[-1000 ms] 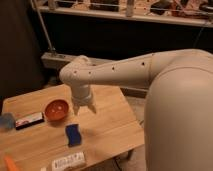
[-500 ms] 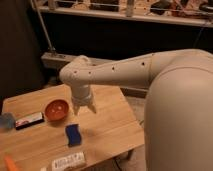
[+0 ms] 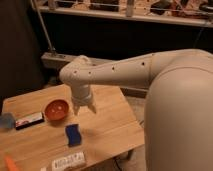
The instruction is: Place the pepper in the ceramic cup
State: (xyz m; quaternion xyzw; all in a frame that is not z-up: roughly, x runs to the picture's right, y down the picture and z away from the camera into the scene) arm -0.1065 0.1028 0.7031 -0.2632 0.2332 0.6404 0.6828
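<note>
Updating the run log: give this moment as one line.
gripper: over table, beside bowl | jaws: open, empty | pepper: table's near edge, untouched

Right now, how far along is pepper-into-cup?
Done: nothing. The pepper lies at the table's near left corner, far from the arm.
In hand: nothing. The gripper hangs open and empty over the table, beside the red bowl.
Left: reach the pepper, grasp, carry, release. I cannot tell whether the bluish object at the left edge is the cup.
</note>
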